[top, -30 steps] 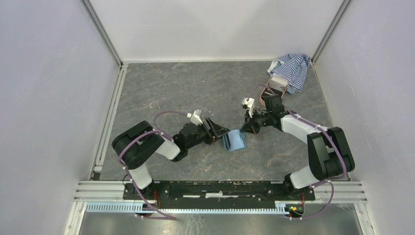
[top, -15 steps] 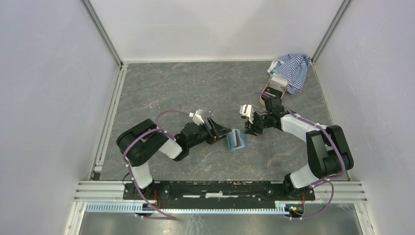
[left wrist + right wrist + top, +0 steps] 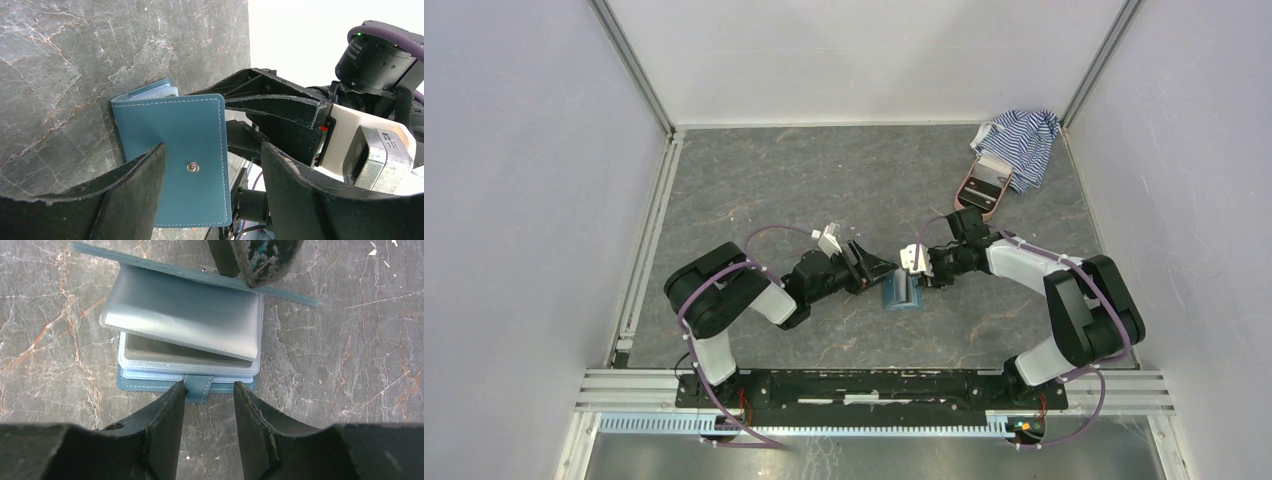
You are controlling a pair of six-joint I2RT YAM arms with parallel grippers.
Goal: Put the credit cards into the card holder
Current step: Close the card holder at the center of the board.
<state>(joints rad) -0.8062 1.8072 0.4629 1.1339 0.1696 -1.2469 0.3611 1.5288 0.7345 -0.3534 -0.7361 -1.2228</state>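
Card holder [image 3: 185,325] dead ahead of right end effector [image 3: 210,386] (fingers parted, empty), long side crosswise; left end effector [image 3: 212,146], also open, touches opposite side.

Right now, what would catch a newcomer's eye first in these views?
The teal card holder at the centre of the table stands out, open with clear sleeves fanned, both arms converging on it. The left gripper, jaws open, straddles its raised cover; the right gripper hovers open at the snap tab. A striped cloth and pink case lie in the far right corner.
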